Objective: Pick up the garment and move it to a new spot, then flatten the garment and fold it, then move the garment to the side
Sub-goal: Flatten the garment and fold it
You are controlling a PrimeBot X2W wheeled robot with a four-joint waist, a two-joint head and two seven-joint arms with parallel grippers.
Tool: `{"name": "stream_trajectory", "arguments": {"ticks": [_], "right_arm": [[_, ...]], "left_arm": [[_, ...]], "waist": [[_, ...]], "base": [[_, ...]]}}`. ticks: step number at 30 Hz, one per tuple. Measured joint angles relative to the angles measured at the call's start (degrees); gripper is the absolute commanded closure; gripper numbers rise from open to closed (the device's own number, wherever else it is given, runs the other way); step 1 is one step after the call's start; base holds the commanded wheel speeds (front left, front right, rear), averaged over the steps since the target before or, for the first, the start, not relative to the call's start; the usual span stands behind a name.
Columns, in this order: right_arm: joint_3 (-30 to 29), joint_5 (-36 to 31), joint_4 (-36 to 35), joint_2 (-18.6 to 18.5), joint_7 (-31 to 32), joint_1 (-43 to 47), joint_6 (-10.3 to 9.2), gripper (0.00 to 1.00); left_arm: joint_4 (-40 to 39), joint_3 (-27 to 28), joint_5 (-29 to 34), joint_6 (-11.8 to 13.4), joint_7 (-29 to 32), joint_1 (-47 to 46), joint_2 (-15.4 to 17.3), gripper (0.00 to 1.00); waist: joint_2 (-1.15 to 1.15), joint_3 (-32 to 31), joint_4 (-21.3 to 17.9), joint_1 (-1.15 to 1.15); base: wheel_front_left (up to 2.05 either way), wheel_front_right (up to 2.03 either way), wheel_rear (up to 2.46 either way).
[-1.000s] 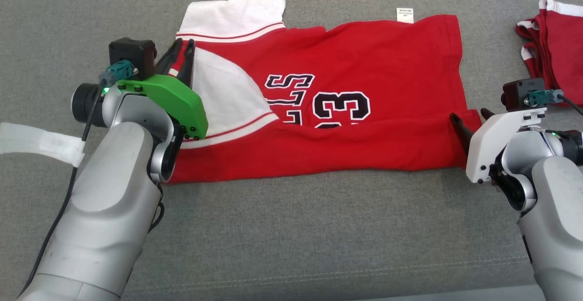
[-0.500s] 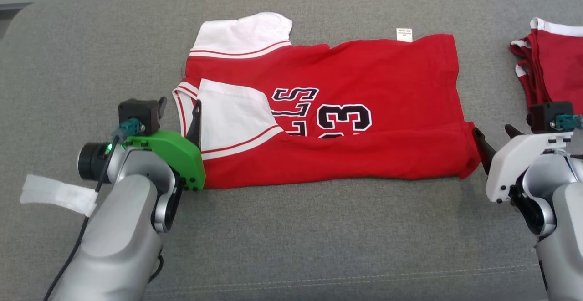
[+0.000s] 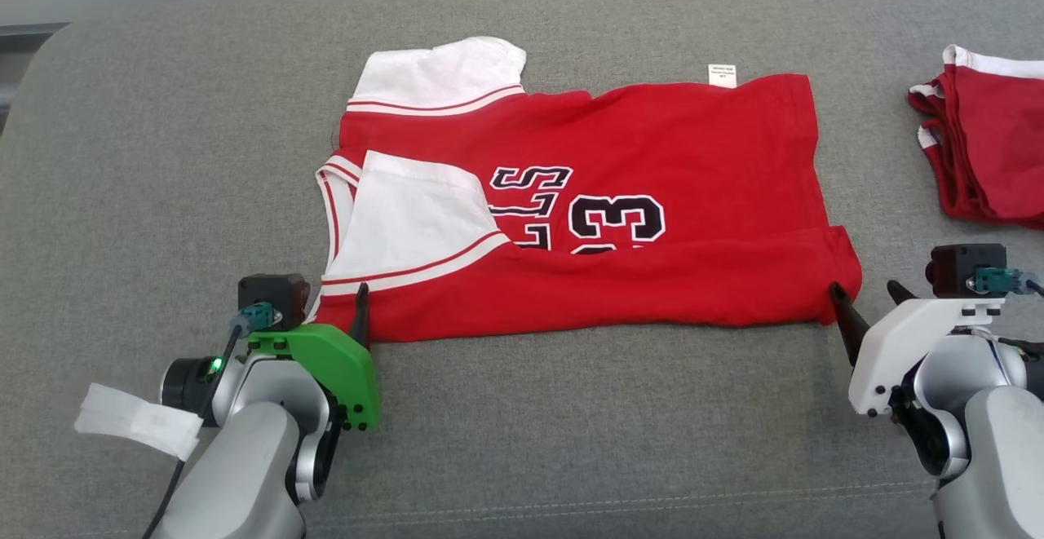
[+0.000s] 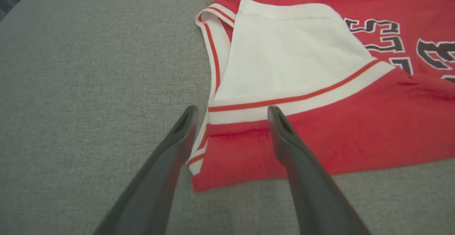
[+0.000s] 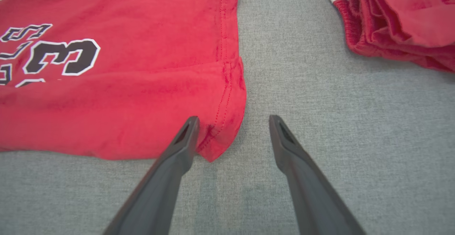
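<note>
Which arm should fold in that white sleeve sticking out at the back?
Probably left: the open left gripper sits at the jersey end with the white sleeve; the right gripper is at the hem.

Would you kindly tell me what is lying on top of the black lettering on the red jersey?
A folded-over white sleeve and the red jersey's folded-up near edge overlap the black lettering; the covered letters cannot be read.

Head camera: high, tilted down over the whole garment (image 3: 652, 139). Wrist cameras: low, close. Left faces its near sleeve corner, right its near hem corner; head view shares both.
</note>
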Motion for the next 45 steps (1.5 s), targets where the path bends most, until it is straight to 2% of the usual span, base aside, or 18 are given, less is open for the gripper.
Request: {"name": "stream_trajectory", "arguments": {"ticks": [8, 14, 25, 26, 27, 28, 29, 33, 35, 39, 41, 42, 45], "right_arm": [[1.18, -0.97, 2.54, 0.15, 0.36, 0.99, 0.01, 0.0], [0.82, -0.8, 2.15, -1.22, 0.83, 2.5, 0.0, 0.0], [1.42, -1.53, 4.32, -0.44, 0.32, 1.08, 0.0, 0.0], [1.34, -1.56, 4.67, -0.34, 0.22, 0.74, 0.0, 0.0], [1.33, -1.63, 5.01, -0.29, 0.0, 0.48, 0.0, 0.0], [1.33, -1.74, 5.42, -0.22, -0.29, 0.25, 0.0, 0.0], [1.31, -1.85, 5.76, -0.12, -0.53, -0.02, 0.0, 0.0], [1.9, -1.96, 6.42, 0.23, -0.99, -0.93, 0.0, 0.0], [2.81, -1.54, 6.35, 0.16, -0.67, -0.93, 0.01, 0.0], [3.03, -0.42, 4.75, -0.64, -0.29, -0.7, 0.0, 0.0], [2.71, -0.02, 3.74, -0.88, -0.3, -0.57, 0.0, 0.0], [2.74, -0.02, 3.33, -0.94, -0.21, -0.47, 0.0, 0.0], [3.16, 0.33, 2.08, -1.4, 1.3, 0.21, 0.0, 0.0]], "left_arm": [[-2.13, -0.23, -0.47, 1.98, 0.76, 2.21, -0.09, 0.0], [-3.86, -0.22, -1.0, 2.79, 1.52, 4.29, 0.1, 0.0], [-2.35, 0.64, -2.91, 4.86, 5.3, 4.07, 0.59, 0.01], [-2.41, 0.68, -3.05, 4.86, 5.38, 4.02, 0.58, 0.35], [-2.45, 0.71, -3.16, 4.86, 5.38, 3.96, 0.58, 0.59], [-2.52, 0.73, -3.21, 4.85, 5.35, 3.89, 0.57, 0.93], [-2.6, 0.76, -3.32, 4.83, 5.19, 3.81, 0.55, 1.0], [-2.63, 0.66, -3.41, 4.69, 4.94, 3.3, 0.38, 1.0], [-2.56, 0.56, -3.41, 4.69, 4.94, 3.13, 0.29, 0.89], [-2.5, 0.52, -3.49, 4.7, 4.69, 3.1, 0.24, 0.82], [-2.48, 0.52, -3.65, 4.7, 4.66, 3.1, 0.24, 0.85], [-2.48, 0.51, -3.76, 4.7, 4.63, 3.1, 0.24, 0.99], [-2.46, 0.43, -3.91, 4.58, 4.63, 3.1, 0.23, 1.0]], "waist": [[0.0, -0.18, 0.27, 0.0], [0.0, -0.25, 0.28, 0.0], [0.0, 1.18, -0.14, 0.0], [0.0, 1.33, -0.13, 0.0], [0.0, 1.47, -0.12, 0.0], [0.0, 1.62, -0.11, 0.0], [0.0, 1.76, -0.09, 0.0], [0.0, 2.09, 0.15, 0.0], [0.0, 2.09, 0.29, 0.0], [0.0, 1.85, 0.39, 0.0], [0.0, 1.76, 0.33, 0.0], [0.0, 1.72, 0.27, 0.0], [0.0, 1.63, 0.31, 0.0]], "base": [[0.0, 0.0, 0.0], [0.0, 0.0, 0.0], [0.0, 0.0, 0.0], [0.0, 0.0, 0.0], [0.0, 0.0, 0.0], [0.0, 0.0, 0.0], [0.0, 0.0, 0.0], [0.0, 0.0, 0.0], [0.0, 0.0, 0.0], [0.0, 0.0, 0.0], [0.0, 0.0, 0.0], [0.0, 0.0, 0.0], [0.0, 0.0, 0.0]]}}
